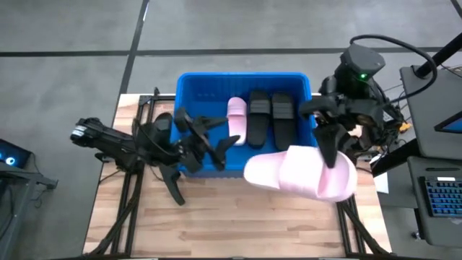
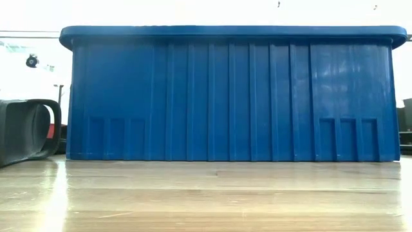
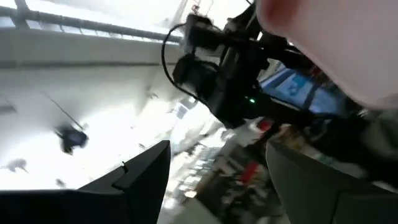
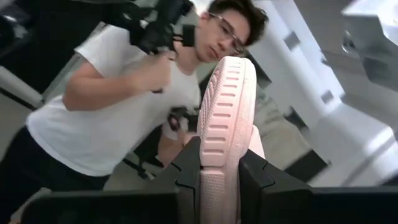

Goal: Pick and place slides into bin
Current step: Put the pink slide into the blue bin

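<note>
The blue bin (image 1: 189, 85) stands at the far middle of the table and fills the low view (image 2: 232, 96). In it lie a pink slide (image 1: 237, 119) and two black slides (image 1: 259, 115) (image 1: 283, 115), side by side on the floor. My right gripper (image 1: 328, 148) is shut on a second pink slide (image 1: 299, 173), held in the air off the bin's near right corner. My left gripper (image 1: 216, 139) hovers open over the bin's left part, with nothing between its fingers (image 3: 140, 180). Another black slide (image 2: 26, 129) rests on the table left of the bin. My right gripper pinches the pink slide's sole (image 4: 219, 180) between its two fingers, one on each flat face, with the ribbed edge (image 4: 225, 106) running away from them. The fingers come in about level, from the right side. The slide is lifted clear of the table and the bin.
A person in a white shirt (image 4: 106, 118) shows beyond the table in the right wrist view, holding a dark device. Bare wooden table (image 1: 238, 224) lies in front of the bin. A desk with a keyboard (image 1: 440, 195) stands off the right edge.
</note>
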{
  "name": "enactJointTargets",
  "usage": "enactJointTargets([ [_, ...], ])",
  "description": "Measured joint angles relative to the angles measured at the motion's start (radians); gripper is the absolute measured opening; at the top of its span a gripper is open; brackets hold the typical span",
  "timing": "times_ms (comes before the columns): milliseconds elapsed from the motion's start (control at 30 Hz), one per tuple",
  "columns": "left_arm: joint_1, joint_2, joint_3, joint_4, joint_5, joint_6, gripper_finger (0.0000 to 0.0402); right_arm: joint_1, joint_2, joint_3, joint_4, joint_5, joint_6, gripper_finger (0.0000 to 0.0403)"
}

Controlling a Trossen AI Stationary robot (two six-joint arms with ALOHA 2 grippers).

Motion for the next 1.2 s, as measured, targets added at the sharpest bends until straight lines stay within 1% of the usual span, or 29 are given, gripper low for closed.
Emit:
enactJointTargets([
  [133,0.001,0.056,0.067,0.028,0.009,0.148,0.0249,0.000,0.002,0.000,0.001,0.023,0.028,0.0045],
  [233,0.001,0.086,0.119,0.029,0.037,0.186,0.0249,0.000,0.002,0.000,0.002,0.028,0.036,0.0045],
  [300,0.001,0.103,0.154,0.025,0.062,0.168,0.0249,0.000,0.002,0.000,0.012,0.035,0.036,0.0045],
  [400,0.001,0.124,0.222,0.003,0.113,0.029,0.0249,0.002,0.002,0.000,0.048,0.078,0.052,0.0045],
  [433,0.001,0.125,0.239,-0.019,0.149,0.003,0.0249,0.002,0.002,0.000,0.054,0.085,0.059,0.0045],
  [533,0.000,0.126,0.274,-0.099,0.270,-0.009,0.0249,0.002,0.002,0.000,0.056,0.086,0.071,0.0045],
  [567,0.000,0.131,0.284,-0.111,0.295,-0.011,0.0249,0.002,0.002,0.000,0.056,0.086,0.071,0.0045],
  [667,0.000,0.140,0.293,-0.116,0.310,0.012,0.0249,0.002,0.002,0.000,0.056,0.086,0.071,0.0044],
  [800,0.005,0.138,0.295,-0.155,0.321,0.167,0.0249,0.002,0.002,0.000,0.056,0.086,0.081,0.0044],
  [867,0.008,0.139,0.295,-0.167,0.332,0.202,0.0249,0.002,0.004,-0.002,0.057,0.085,0.081,0.0044],
  [1000,0.023,0.139,0.294,-0.164,0.382,0.096,0.0249,0.002,0.017,-0.003,0.075,0.085,0.090,0.0044],
  [1200,0.029,0.139,0.294,-0.166,0.398,0.086,0.0249,0.002,0.046,-0.005,0.120,0.083,0.100,0.0044],
])
